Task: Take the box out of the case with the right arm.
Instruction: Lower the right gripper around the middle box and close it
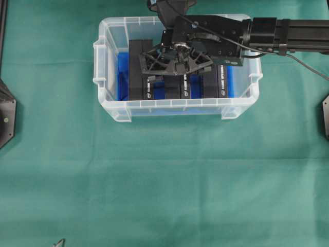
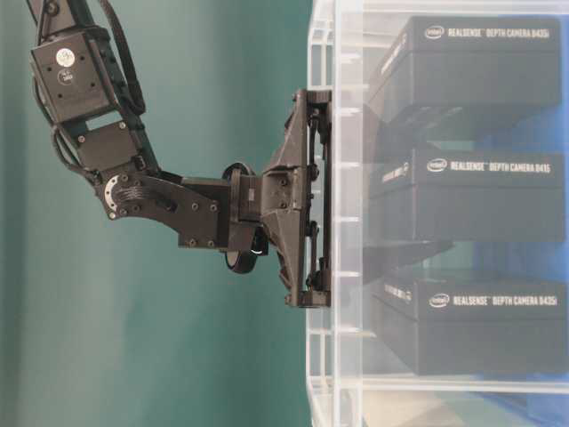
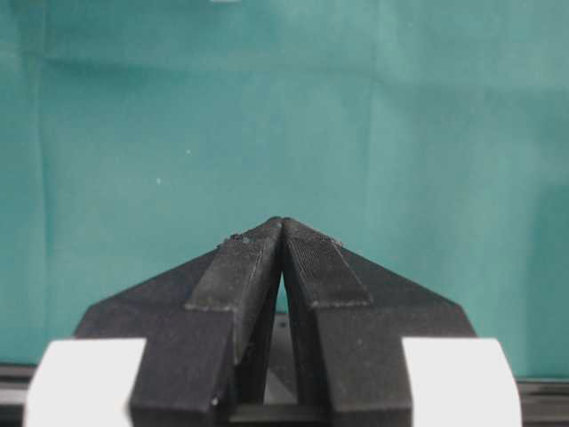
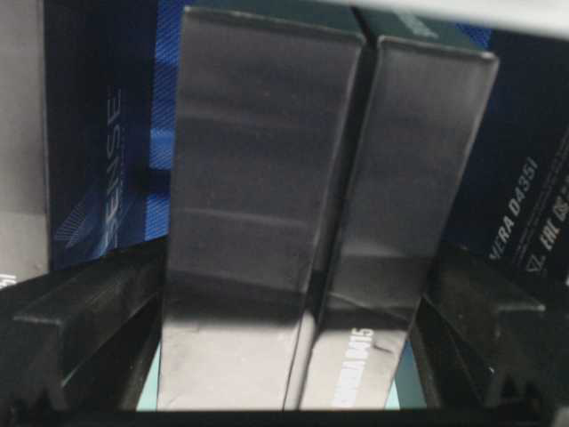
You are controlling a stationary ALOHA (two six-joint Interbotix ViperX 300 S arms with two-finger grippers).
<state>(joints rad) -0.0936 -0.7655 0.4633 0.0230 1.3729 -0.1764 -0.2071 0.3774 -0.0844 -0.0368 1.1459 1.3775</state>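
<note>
Right gripper (image 1: 176, 64) spread wide over the middle box (image 4: 329, 222), three boxes in the case (image 1: 110, 110).

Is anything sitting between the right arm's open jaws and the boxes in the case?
Nothing visible: the right gripper is inside the case, jaws open on either side of one upright box.

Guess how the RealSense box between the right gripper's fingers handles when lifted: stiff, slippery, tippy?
Likely stiff: the RealSense box shows flat faces and crisp edges. Possibly slippery, since its dark sides have a slight sheen. It stands narrow on edge, so it may drag or tip inside the case.
</note>
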